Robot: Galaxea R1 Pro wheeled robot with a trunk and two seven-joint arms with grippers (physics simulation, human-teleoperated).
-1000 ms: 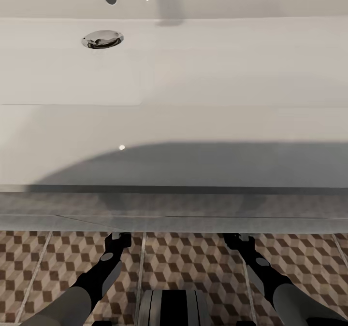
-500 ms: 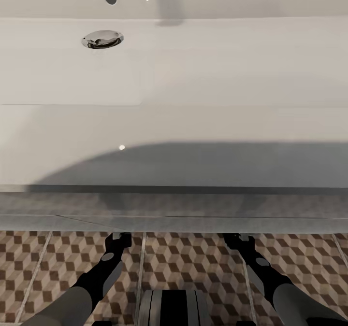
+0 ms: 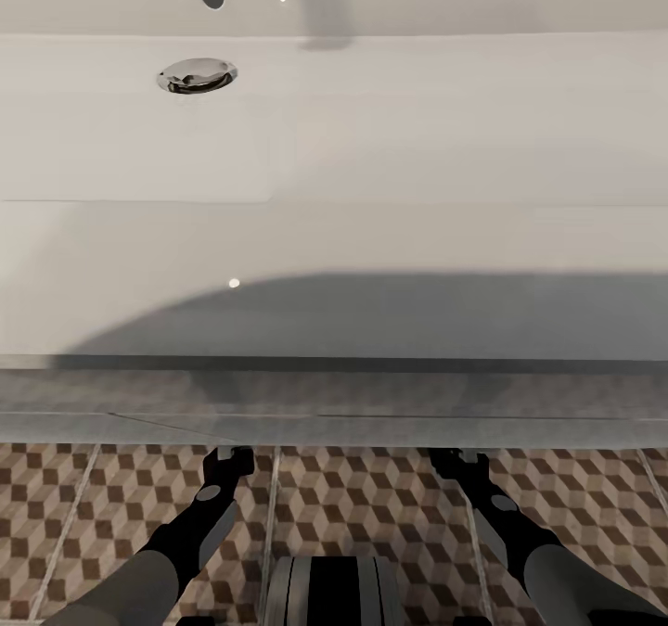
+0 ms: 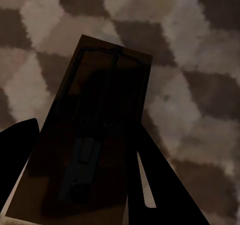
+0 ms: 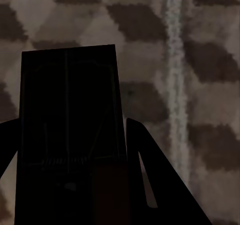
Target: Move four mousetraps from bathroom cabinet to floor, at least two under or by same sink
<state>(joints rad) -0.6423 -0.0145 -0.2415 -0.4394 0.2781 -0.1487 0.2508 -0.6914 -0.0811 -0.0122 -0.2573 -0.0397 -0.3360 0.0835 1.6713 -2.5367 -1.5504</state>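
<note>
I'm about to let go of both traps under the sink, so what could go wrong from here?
1. Both arms reach under the bathroom sink, so the head view hides the fingers; release height is hard to judge.
2. The mousetrap in the left gripper sits tilted between the fingers and may flip or skid on the bathroom floor.
3. The right gripper holds its mousetrap near a grout line; it might land unevenly.

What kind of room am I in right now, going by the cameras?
Most likely a bathroom. A wide white sink basin with a chrome drain spans the head view, and below it lies cube-patterned floor tile. Each wrist view shows a mousetrap between the fingers, above that tile.
</note>
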